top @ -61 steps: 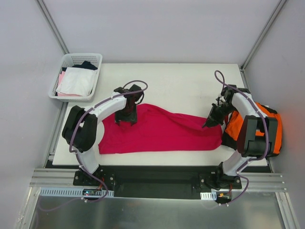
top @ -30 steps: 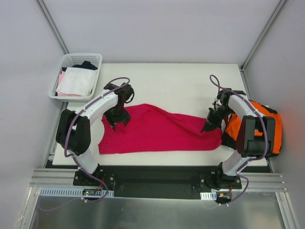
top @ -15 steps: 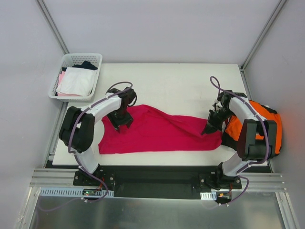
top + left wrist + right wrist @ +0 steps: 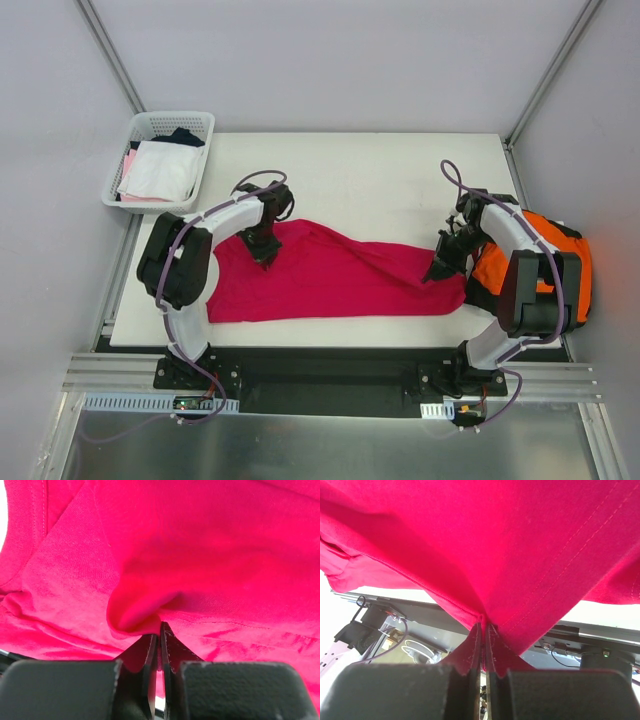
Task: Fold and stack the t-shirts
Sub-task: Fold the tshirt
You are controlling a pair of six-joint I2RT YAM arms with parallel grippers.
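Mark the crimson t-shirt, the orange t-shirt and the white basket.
crimson t-shirt (image 4: 340, 275), top view, middle of the spread cloth.
orange t-shirt (image 4: 487, 272), top view, its left part.
white basket (image 4: 165, 122), top view, far mesh wall.

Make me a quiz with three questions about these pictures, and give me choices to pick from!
1. Where is the white basket?
A. by the far left corner of the table
B. between the two arms
C. at the near right edge

2. What colour is the shirt spread on the table?
A. black
B. crimson
C. green

3. What is the left gripper doing?
A. standing wide open
B. holding the basket
C. pinching a fold of the shirt

Answers:
1 A, the top view shows it up at that corner.
2 B, crimson cloth lies across the middle of the table.
3 C, its wrist view shows the jaws shut on bunched cloth.
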